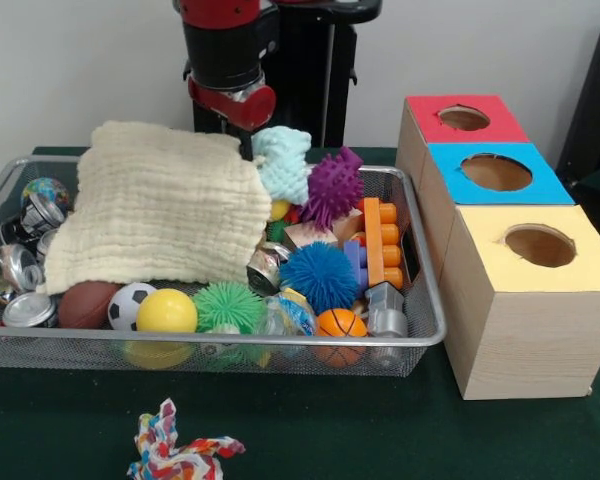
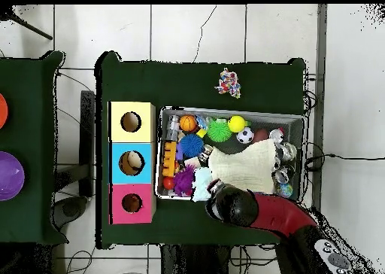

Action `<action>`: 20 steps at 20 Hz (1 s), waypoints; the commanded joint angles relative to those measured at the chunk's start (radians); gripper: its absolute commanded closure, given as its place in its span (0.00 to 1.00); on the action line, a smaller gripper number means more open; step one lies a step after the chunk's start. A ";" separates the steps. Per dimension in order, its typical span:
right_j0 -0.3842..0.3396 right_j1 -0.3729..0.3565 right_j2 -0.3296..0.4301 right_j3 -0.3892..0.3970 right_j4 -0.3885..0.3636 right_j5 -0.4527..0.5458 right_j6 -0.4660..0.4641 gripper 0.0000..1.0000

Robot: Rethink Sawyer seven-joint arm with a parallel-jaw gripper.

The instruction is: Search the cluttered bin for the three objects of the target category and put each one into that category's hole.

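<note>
The wire mesh bin (image 1: 435, 335) stands on the green table and is full of toys; it also shows in the overhead view (image 2: 225, 111). A cream cloth (image 1: 160, 205) covers its left and middle part. Beside the cloth lie a teal fuzzy toy (image 1: 283, 160), a purple spiky ball (image 1: 332, 187), a blue spiky ball (image 1: 318, 275), a green spiky ball (image 1: 228, 305) and a yellow ball (image 1: 166, 312). The red-topped box's hole (image 1: 464, 118) (image 2: 131, 203) looks empty. My gripper (image 1: 246, 145) (image 2: 216, 190) is low at the bin's robot-side edge, between cloth and teal toy, its tip hidden.
Blue-topped (image 1: 496, 172) and yellow-topped (image 1: 540, 245) boxes stand in a row with the red one, right of the bin. A coloured rope toy (image 1: 175, 450) lies on the table outside the bin. Crushed cans (image 1: 15, 270) and an orange block (image 1: 378, 240) are in the bin.
</note>
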 commanded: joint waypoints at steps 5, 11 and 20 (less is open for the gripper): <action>0.075 -0.020 0.065 0.024 -0.015 -0.003 0.008 1.00; 0.174 -0.028 -0.031 -0.082 -0.068 -0.066 0.039 1.00; 0.297 -0.002 -0.177 -0.264 -0.250 -0.117 0.022 1.00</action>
